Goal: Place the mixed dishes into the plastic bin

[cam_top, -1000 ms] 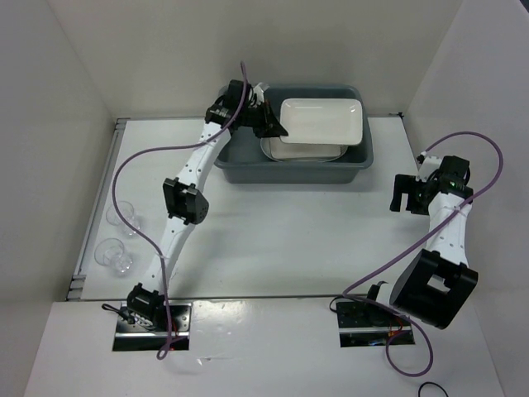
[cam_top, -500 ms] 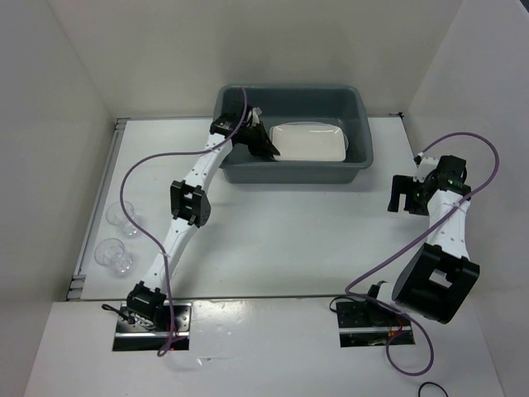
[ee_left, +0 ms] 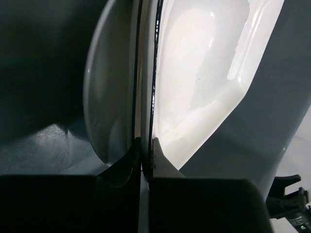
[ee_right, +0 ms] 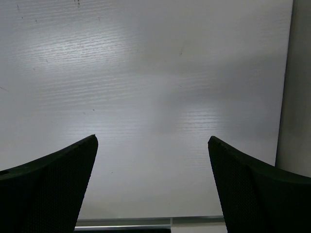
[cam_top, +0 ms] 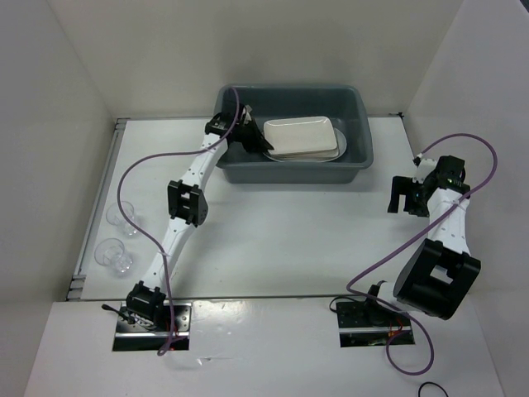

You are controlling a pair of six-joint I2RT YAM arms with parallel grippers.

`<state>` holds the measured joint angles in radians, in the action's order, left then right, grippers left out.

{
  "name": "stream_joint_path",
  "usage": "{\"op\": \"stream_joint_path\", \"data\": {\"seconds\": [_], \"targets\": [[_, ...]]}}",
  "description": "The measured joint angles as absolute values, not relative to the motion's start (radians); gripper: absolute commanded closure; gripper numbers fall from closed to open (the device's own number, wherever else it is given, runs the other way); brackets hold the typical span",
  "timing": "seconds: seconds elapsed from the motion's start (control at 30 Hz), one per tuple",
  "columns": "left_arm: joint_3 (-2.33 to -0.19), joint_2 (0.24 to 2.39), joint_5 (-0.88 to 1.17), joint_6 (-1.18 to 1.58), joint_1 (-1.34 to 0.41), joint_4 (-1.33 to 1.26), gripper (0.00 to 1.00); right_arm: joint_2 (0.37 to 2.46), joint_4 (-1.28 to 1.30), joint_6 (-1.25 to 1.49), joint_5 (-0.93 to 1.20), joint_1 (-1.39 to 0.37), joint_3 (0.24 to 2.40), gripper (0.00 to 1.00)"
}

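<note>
The dark grey plastic bin stands at the back of the table. Inside it a cream rounded-rectangle plate lies low over a white platter. My left gripper reaches into the bin's left side and is shut on the plate's left rim. In the left wrist view the fingers pinch that thin rim, with the plate's face to the right and another dish's curved edge to the left. Two clear glass cups stand at the table's left edge. My right gripper hangs open over the right of the table, holding nothing.
White walls enclose the table on three sides. A metal strip runs along the left edge beside the cups. The bin's grey wall fills the right of the left wrist view. Purple cables loop off both arms.
The left gripper has lowered the plate from above the bin's rim down into the bin, onto the platter. The right arm has barely moved.
</note>
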<state>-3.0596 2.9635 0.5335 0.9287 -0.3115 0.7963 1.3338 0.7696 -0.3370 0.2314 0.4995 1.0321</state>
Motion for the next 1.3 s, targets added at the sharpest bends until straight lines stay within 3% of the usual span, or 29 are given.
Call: {"op": "stream_joint_path", "data": {"seconds": [0.57, 0.6, 0.67, 0.7, 0.83, 1.07, 1.3], "targets": [[-3.064, 2.992, 0.582, 0.967, -0.307, 0.743, 1.00, 1.338, 0.768, -0.330, 0.222, 0.500, 1.032, 0.01], [-3.064, 2.992, 0.586, 0.965, -0.307, 0.746, 0.92, 1.338, 0.768, -0.330, 0.222, 0.500, 1.032, 0.01], [-3.064, 2.992, 0.596, 0.955, -0.308, 0.753, 0.61, 1.338, 0.767, -0.330, 0.222, 0.500, 1.032, 0.01], [-3.064, 2.992, 0.619, 0.956, -0.307, 0.747, 0.53, 1.338, 0.767, -0.330, 0.222, 0.500, 1.032, 0.01], [-3.073, 2.977, 0.648, 0.945, -0.306, 0.734, 0.38, 1.339, 0.762, -0.329, 0.222, 0.500, 1.032, 0.01], [-3.073, 2.896, 0.647, 0.950, -0.302, 0.739, 0.23, 1.357, 0.761, -0.330, 0.223, 0.500, 1.032, 0.01], [-3.075, 2.602, 0.530, 0.870, -0.288, 0.825, 0.18, 1.362, 0.762, -0.333, 0.230, 0.500, 1.032, 0.01]]}}
